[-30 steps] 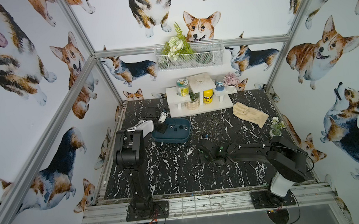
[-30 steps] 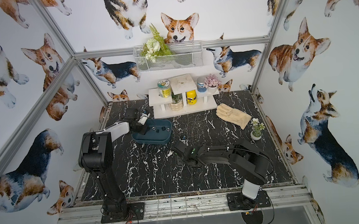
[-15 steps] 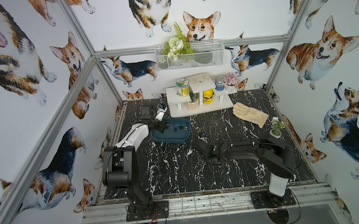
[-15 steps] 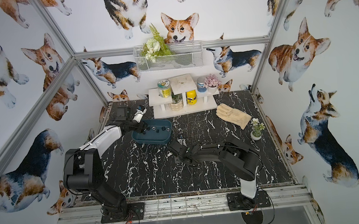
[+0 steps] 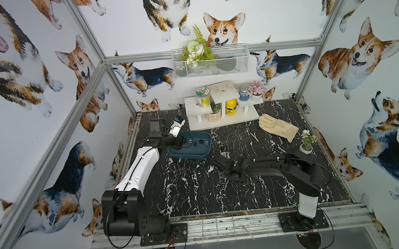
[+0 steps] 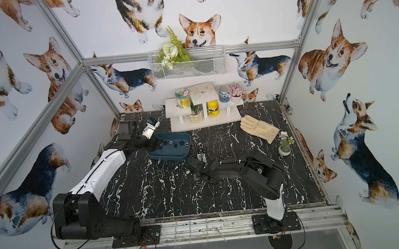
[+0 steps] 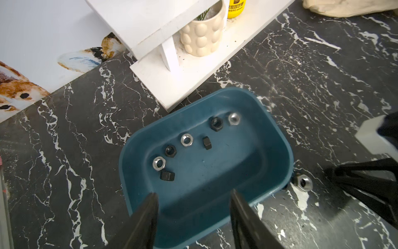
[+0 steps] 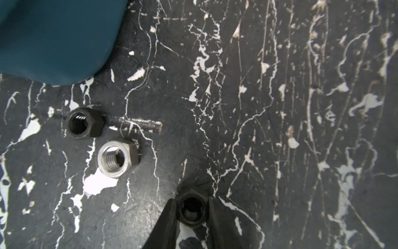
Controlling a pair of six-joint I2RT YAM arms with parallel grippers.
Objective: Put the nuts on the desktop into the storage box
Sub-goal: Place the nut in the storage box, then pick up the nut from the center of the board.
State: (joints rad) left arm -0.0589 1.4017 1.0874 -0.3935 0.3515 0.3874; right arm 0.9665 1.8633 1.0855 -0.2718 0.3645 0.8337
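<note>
The teal storage box [image 5: 195, 151] [image 6: 171, 153] [image 7: 215, 185] stands on the black marbled desktop [image 5: 186, 191] in front of the shelf. Several nuts lie in it, among them a silver nut [image 7: 159, 163] and a black nut [image 7: 216, 123]. My left gripper [image 7: 193, 198] [image 5: 182, 140] hangs open over the box's near end, holding nothing. My right gripper [image 8: 191, 200] [image 5: 217, 163] is shut on a black nut [image 8: 191, 210] that rests on the desktop. A second black nut [image 8: 85, 124] and a silver nut [image 8: 116, 158] [image 7: 303, 182] lie loose by the box's corner [image 8: 53, 38].
A white tiered shelf [image 5: 222, 122] with jars and pots stands at the back. A cream glove [image 5: 278, 125] and a small flower pot [image 5: 306, 146] lie to the right. A wire basket [image 5: 211, 61] hangs on the back wall.
My right gripper has closed onto the black nut and shifted slightly toward the box. The left arm has folded low toward the front while its gripper, over the box, has opened wider.
</note>
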